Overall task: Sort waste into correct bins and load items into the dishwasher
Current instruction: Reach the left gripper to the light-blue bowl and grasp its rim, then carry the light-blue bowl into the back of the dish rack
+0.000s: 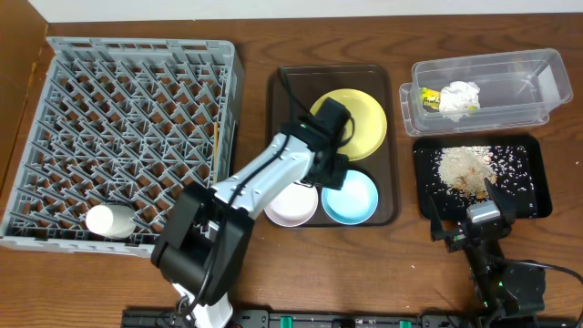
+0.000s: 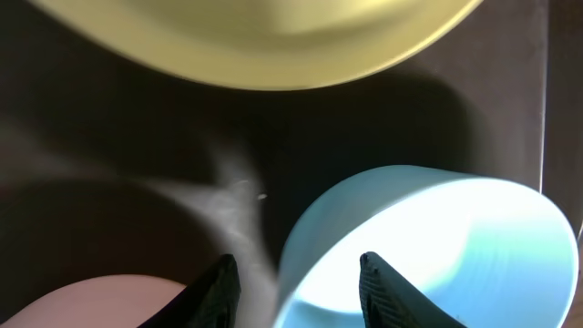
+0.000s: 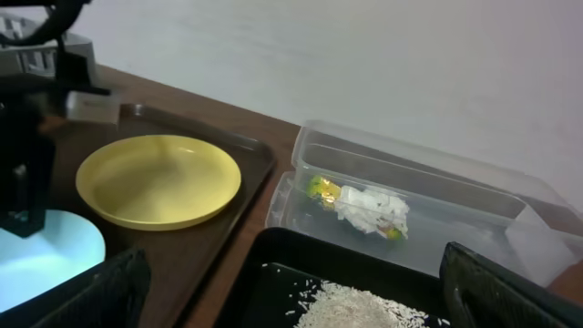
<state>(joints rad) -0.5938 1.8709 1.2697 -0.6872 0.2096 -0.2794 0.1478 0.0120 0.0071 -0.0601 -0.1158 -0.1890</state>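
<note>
My left gripper (image 1: 335, 171) is open over the brown serving tray (image 1: 273, 118). In the left wrist view its fingers (image 2: 296, 261) straddle the near rim of the light blue bowl (image 2: 455, 237), one finger inside it and one between it and the pinkish-white bowl (image 2: 100, 301). The yellow plate (image 1: 360, 123) lies just beyond. The blue bowl (image 1: 357, 200) and pink bowl (image 1: 291, 202) sit side by side. The green wrapper (image 1: 428, 97) and white tissue (image 1: 460, 96) lie in the clear tub (image 1: 547, 64). My right gripper (image 1: 465, 228) is open and empty by the black tray (image 1: 528, 196). The chopsticks are out of view.
The grey dish rack (image 1: 137, 109) fills the left side, with a white cup-like object (image 1: 109, 220) at its front. A beige crumb heap (image 1: 465, 167) lies on the black tray. The right wrist view shows the plate (image 3: 159, 178), tissue (image 3: 372, 208) and tub.
</note>
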